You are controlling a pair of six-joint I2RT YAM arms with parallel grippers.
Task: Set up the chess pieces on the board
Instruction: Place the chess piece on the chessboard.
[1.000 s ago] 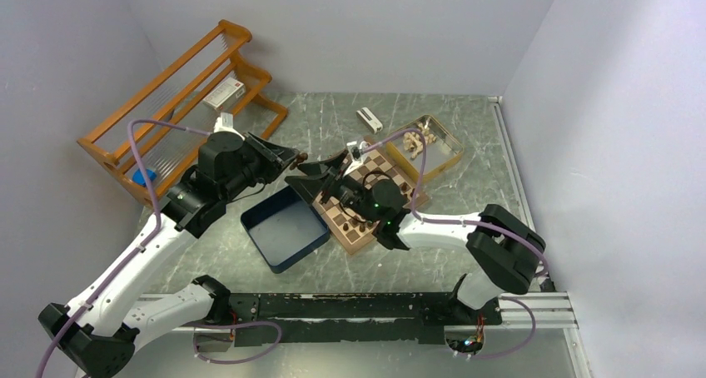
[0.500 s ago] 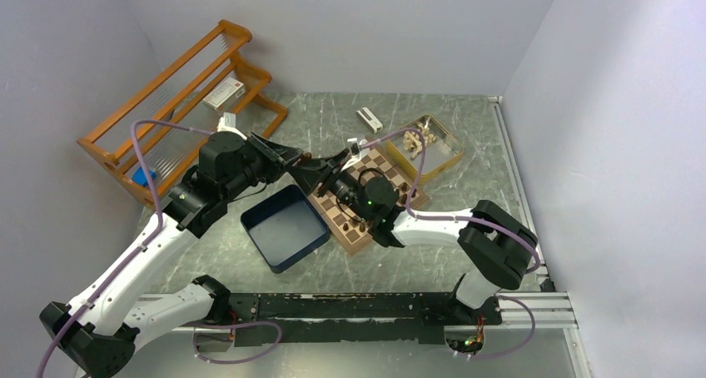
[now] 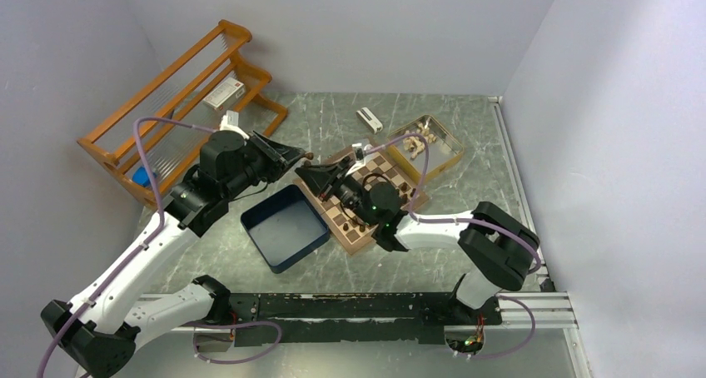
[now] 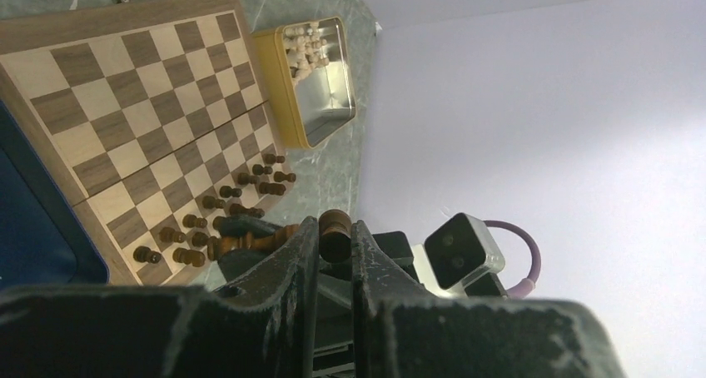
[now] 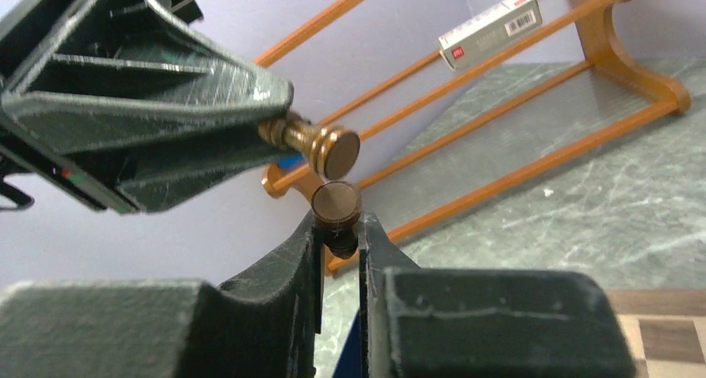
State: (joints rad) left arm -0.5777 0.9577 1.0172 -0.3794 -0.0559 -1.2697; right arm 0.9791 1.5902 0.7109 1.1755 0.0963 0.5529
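Note:
Above the gap between the dark blue box and the board [image 3: 391, 178] my two grippers meet tip to tip. My left gripper [image 3: 305, 156] [image 4: 335, 226] is shut on a dark brown chess piece [image 4: 336, 238], whose round base [image 5: 335, 150] sticks out of the jaws. Just below it, my right gripper [image 3: 305, 172] [image 5: 337, 225] is shut on a second dark piece [image 5: 335, 203], which lies sideways [image 4: 254, 241] in the left wrist view. Several dark pieces [image 3: 354, 221] [image 4: 218, 203] stand in rows along the board's near edge [image 4: 125, 103].
The dark blue box [image 3: 285, 226] lies left of the board. A gold tin [image 3: 426, 145] [image 4: 323, 103] with pale pieces sits behind the board. A small white box [image 3: 369, 120] lies at the back. An orange wooden rack [image 3: 179, 103] [image 5: 516, 103] stands at the far left.
My right gripper has shut on a dark piece beside the left gripper's tip, after shifting slightly toward it. The left gripper has stayed shut on its piece, nearly still.

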